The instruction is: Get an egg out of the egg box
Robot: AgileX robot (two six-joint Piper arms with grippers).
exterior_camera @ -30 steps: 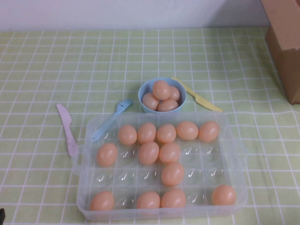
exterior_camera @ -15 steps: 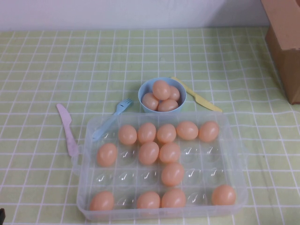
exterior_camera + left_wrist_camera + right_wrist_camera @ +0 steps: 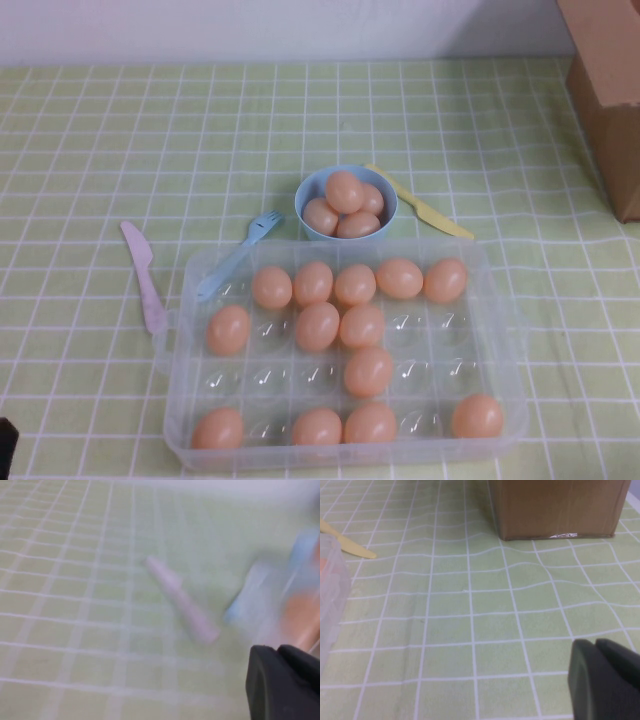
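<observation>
Left gripper (image 3: 5,440) edged in — right gripper (image 3: 605,680) low.

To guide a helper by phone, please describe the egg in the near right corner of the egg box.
Left gripper hovers near the pink knife, right gripper well in front of the cardboard box. The clear egg box lies in front of the blue bowl. The egg sits at the right end of its nearest row, alone among empty cups.

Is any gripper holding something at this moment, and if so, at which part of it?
Nothing is held. The left gripper is over the cloth near the pink knife; the right gripper is over bare cloth well in front of the cardboard box. Every egg lies untouched in the egg box or the blue bowl.
</observation>
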